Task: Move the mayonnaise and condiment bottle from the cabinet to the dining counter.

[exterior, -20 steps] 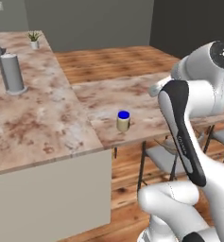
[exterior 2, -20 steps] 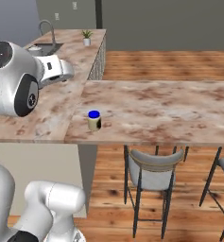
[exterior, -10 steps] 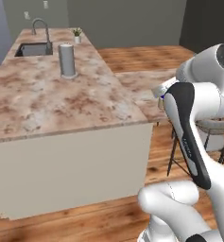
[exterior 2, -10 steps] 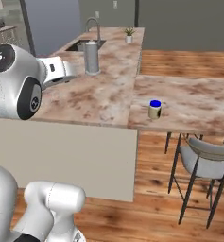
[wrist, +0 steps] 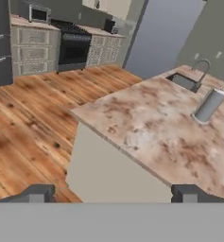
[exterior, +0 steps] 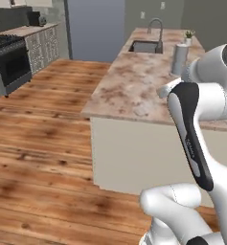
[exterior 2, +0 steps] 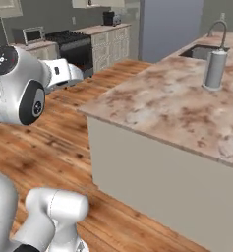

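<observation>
The gripper (wrist: 111,193) hangs with jaws apart and empty, in front of the near corner of a marbled island (wrist: 156,137) (cream sides). A grey canister (wrist: 209,106) stands near its sink (wrist: 183,81).

— What shows of the cabinet?
— Cream-beige wall cabinets (wrist: 113,6) run along the far kitchen wall, above the black stove and the cream drawers. The top edge of the hand view cuts them off.
— Are the doors open?
— Too little shows to tell. The right base view catches the same pale undersides (exterior 2: 97,2), far off.
</observation>
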### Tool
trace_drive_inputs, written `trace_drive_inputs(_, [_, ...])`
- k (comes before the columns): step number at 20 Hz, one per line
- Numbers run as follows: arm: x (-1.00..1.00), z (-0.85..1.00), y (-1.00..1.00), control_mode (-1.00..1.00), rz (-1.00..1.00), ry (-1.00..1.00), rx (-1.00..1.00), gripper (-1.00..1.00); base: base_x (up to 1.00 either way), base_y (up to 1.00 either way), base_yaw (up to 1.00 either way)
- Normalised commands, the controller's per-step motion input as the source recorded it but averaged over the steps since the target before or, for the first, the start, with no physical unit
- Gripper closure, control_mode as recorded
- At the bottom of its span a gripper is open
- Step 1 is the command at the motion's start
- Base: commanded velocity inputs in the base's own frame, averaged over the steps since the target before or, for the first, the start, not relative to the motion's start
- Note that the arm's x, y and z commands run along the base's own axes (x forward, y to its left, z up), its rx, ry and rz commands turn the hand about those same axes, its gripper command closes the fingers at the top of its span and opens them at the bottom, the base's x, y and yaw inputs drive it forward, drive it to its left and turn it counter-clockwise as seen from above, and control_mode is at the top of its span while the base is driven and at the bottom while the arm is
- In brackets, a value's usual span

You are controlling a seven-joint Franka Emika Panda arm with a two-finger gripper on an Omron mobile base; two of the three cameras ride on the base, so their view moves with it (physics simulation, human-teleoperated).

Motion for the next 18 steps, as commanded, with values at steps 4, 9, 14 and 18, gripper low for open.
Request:
trace_drive_inputs(4, [0.00,0.00,0.00,1.00,0.00,0.00,0.00,-1.00,0.05,0.64,0.77])
trace_drive_inputs(9, [0.00,0.00,0.00,1.00,0.00,0.00,0.00,-1.00,0.74,0.42,0.60])
trace_drive_inputs(14, [0.00,0.00,0.00,1.00,0.00,0.00,0.00,-1.00,1.00,0.41,0.41])
trace_drive_inputs(18, [0.00,0.00,0.00,1.00,0.00,0.00,0.00,-1.00,1.00,0.27,0.29])
